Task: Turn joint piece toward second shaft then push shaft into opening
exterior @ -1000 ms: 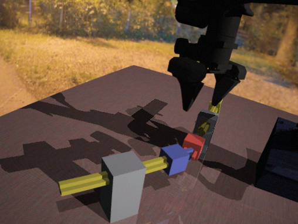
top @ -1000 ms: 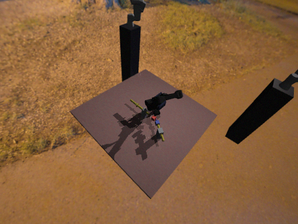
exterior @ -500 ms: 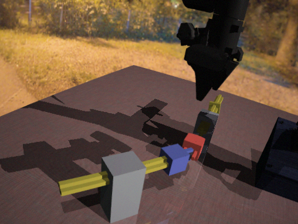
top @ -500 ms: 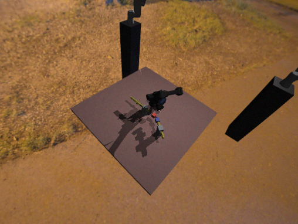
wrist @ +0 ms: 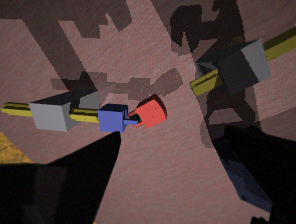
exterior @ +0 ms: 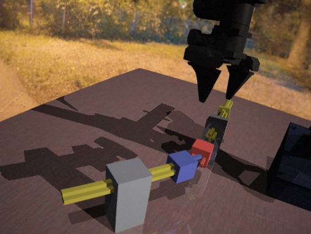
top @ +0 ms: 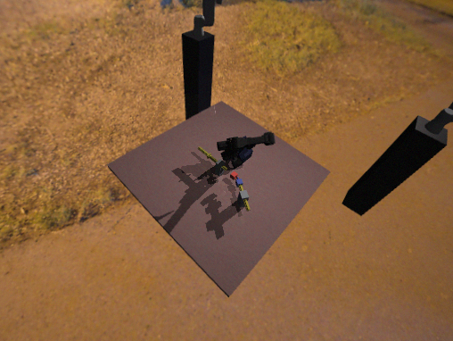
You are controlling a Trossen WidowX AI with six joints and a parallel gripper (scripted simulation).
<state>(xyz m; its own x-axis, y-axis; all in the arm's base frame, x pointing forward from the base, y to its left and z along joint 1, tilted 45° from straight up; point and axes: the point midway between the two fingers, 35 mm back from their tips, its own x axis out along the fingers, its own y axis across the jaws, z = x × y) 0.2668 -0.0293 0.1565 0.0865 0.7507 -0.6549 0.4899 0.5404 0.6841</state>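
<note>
The red square joint piece [top: 234,175] [exterior: 202,149] [wrist: 151,113] hangs on its hinges at the blue hinge part [top: 239,182] [exterior: 185,165] [wrist: 112,120]. It is turned toward the second shaft; its opening is not clearly seen. The first yellow shaft [exterior: 86,191] [wrist: 84,114] [top: 244,195] runs through the grey block [exterior: 133,196] [wrist: 50,116]. The second yellow shaft [top: 206,153] [exterior: 224,111] [wrist: 205,84] passes through the second grey block [wrist: 257,60]. A gap shows in the wrist view between its end and the red piece. My gripper [exterior: 215,100] [wrist: 170,133] is open and empty, above the pieces.
A dark blue-black box-shaped base [exterior: 291,171] stands at the right in the exterior view. The table [top: 227,263] [exterior: 18,132] carries long arm shadows. Two black pillars [top: 197,71] [top: 392,170] stand beyond the table's edges.
</note>
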